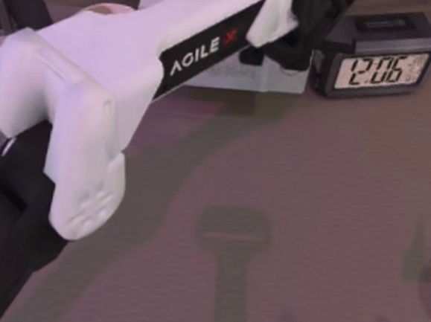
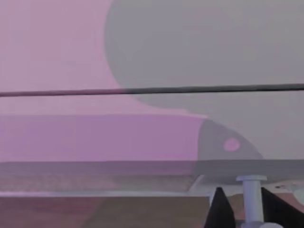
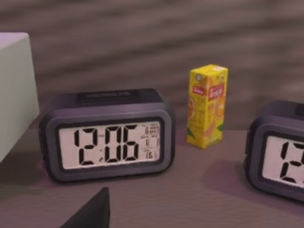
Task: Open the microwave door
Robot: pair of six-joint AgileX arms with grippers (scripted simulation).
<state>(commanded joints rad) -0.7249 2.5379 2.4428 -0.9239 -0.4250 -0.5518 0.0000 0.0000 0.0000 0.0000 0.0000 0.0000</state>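
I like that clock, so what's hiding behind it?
Behind the clock, off to one side, stands a yellow juice box, then a wooden wall. Whatever sits directly behind the clock is covered by it.

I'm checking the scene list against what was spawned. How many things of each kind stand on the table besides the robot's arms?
Microwave: 1
Black digital clocks: 2
Yellow juice carton: 1
Dark flat thing at the table's far left edge, kind unclear: 1
Round brownish thing with a pale rim, kind unclear: 1
Total: 6
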